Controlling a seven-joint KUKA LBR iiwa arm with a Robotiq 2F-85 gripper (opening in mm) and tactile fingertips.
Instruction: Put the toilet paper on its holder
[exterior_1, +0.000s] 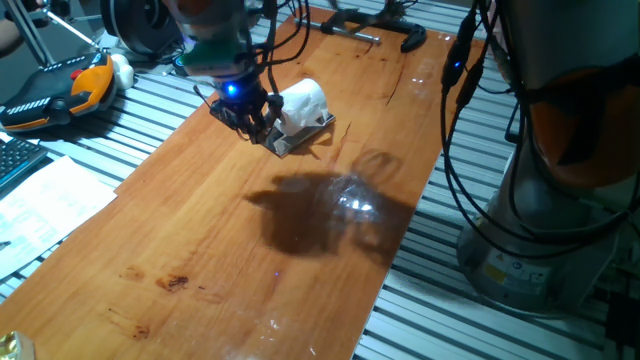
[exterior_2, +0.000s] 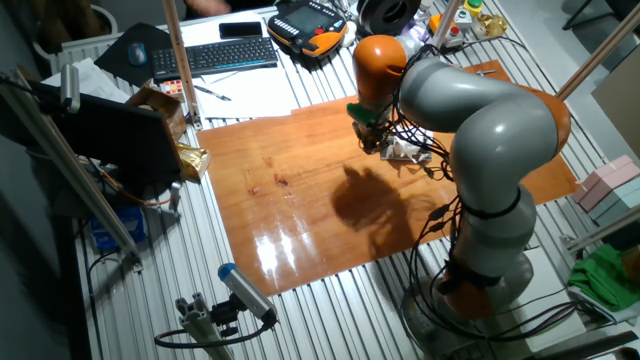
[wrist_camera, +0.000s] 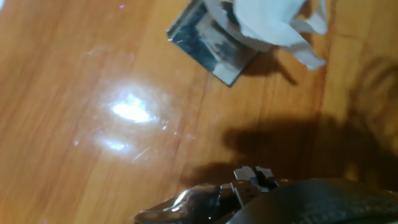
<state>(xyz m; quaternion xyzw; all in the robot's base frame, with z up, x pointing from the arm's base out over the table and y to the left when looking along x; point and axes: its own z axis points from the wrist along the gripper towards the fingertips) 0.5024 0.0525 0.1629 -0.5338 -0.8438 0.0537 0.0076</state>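
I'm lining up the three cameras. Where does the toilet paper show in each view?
One fixed view: the toilet paper is upper centre, on the holder, right of the claw.
The other fixed view: upper right of centre, a white patch mostly hidden by the arm.
Hand view: top edge, right of centre.
Shared landmark: the holder.

Item count, located relative to the wooden table (exterior_1: 250, 250): one toilet paper (exterior_1: 303, 101) roll, one holder (exterior_1: 300, 137) plate, one gripper (exterior_1: 248, 118), all on or above its far end.

arm bent low; tool (exterior_1: 255, 120) pointing down
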